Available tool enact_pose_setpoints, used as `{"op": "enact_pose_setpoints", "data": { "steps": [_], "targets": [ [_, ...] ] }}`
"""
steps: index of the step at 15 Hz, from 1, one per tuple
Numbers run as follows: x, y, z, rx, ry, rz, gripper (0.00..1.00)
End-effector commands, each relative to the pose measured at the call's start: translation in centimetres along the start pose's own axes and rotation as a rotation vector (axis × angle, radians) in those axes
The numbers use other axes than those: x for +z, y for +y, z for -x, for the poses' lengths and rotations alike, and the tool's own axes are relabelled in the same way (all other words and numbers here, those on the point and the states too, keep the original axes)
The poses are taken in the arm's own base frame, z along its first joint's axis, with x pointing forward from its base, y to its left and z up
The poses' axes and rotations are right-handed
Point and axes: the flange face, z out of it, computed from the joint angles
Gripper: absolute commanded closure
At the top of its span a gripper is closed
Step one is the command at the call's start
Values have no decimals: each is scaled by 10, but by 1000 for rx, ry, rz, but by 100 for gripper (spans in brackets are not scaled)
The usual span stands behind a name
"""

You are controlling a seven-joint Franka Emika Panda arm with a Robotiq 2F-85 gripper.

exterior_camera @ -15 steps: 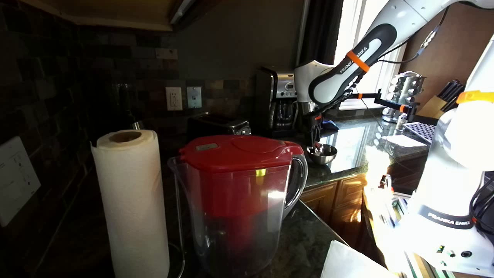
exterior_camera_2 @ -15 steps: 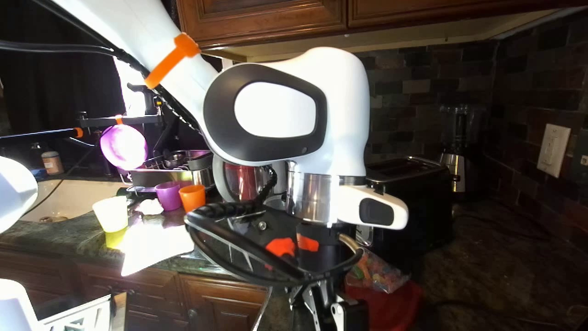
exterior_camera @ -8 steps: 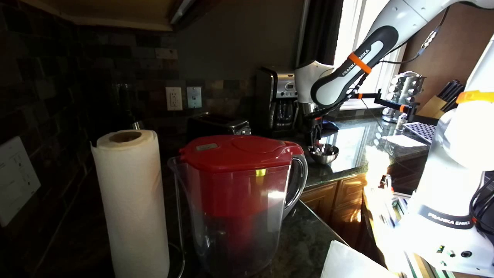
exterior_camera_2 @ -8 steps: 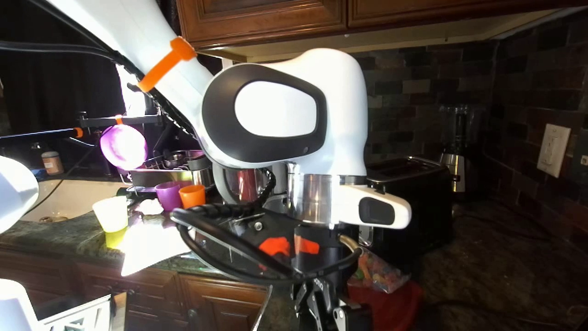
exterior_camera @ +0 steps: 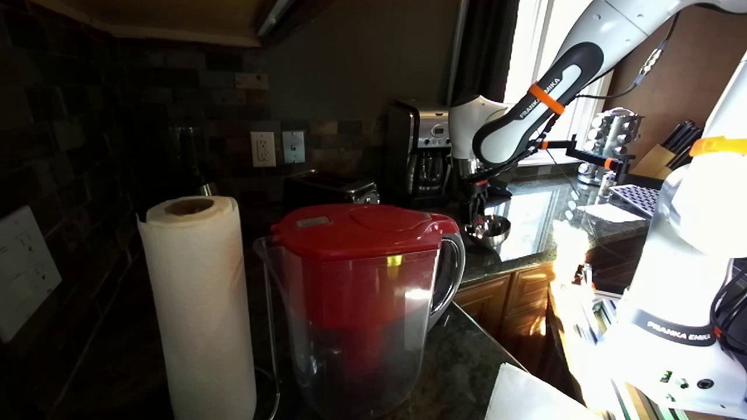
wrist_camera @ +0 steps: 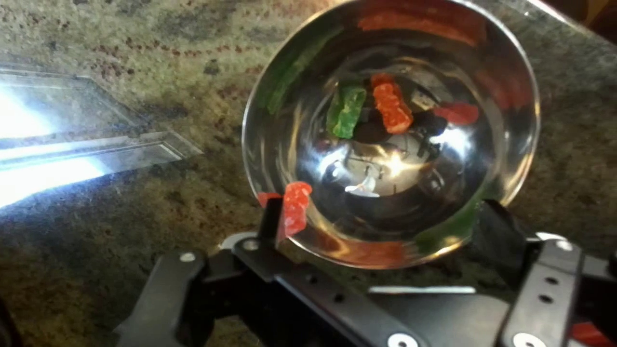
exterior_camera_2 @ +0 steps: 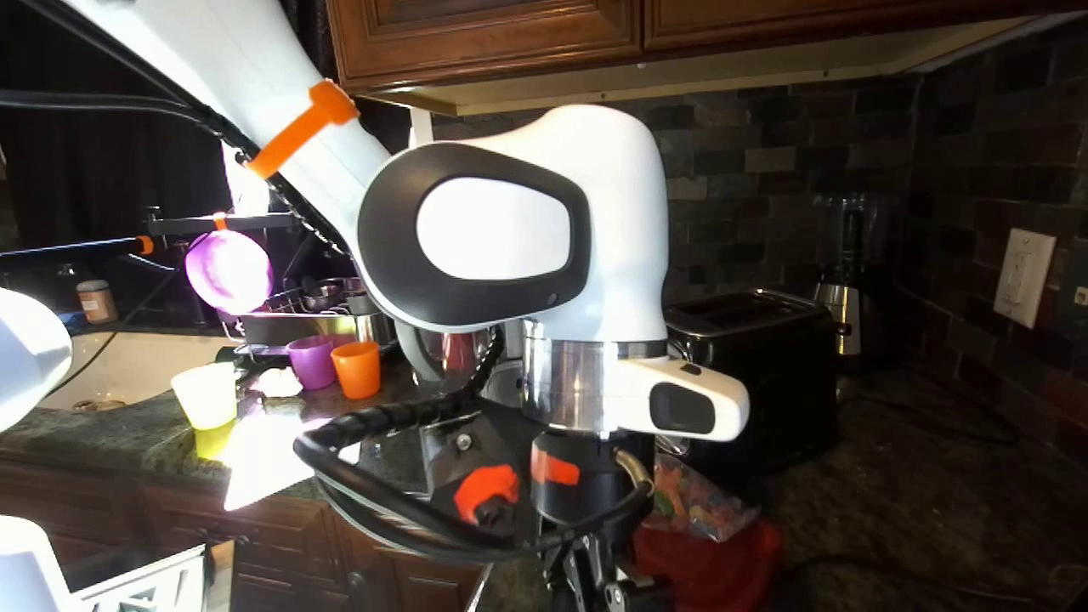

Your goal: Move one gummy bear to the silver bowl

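In the wrist view the silver bowl (wrist_camera: 523, 159) sits on the counter, a green gummy bear (wrist_camera: 348, 110) and an orange gummy bear (wrist_camera: 391, 103) lying inside. A red patch at the bowl's right may be a reflection. My gripper (wrist_camera: 383, 205) is open wide over the bowl's near rim. A red gummy bear (wrist_camera: 296, 207) rests against the inner face of the left-hand finger (wrist_camera: 271, 217), nothing touching its other side. In an exterior view the bowl (exterior_camera: 496, 234) shows right under the fingertips; elsewhere the arm and lower frame edge hide it.
A bag of candy (exterior_camera_2: 701, 503) lies on a red item (exterior_camera_2: 714, 565) beside the arm, near a black toaster (exterior_camera_2: 756, 382). A coffee maker (exterior_camera: 429, 151) stands behind the gripper. A red-lidded pitcher (exterior_camera: 362, 291) and paper towel roll (exterior_camera: 195, 303) occupy the near counter.
The arm has come down somewhat and its wrist has shifted a little. The bowl has moved slightly beneath the fingers and now looks tipped. The gripper has stayed open.
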Motion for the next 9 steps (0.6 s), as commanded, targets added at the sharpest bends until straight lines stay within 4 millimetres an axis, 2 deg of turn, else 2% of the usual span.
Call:
{"op": "enact_pose_setpoints", "data": {
  "steps": [1,9],
  "targets": [
    [3,0,14,6,22,-25,0],
    [-2,1,24,15,91,-10,0]
  ]
}}
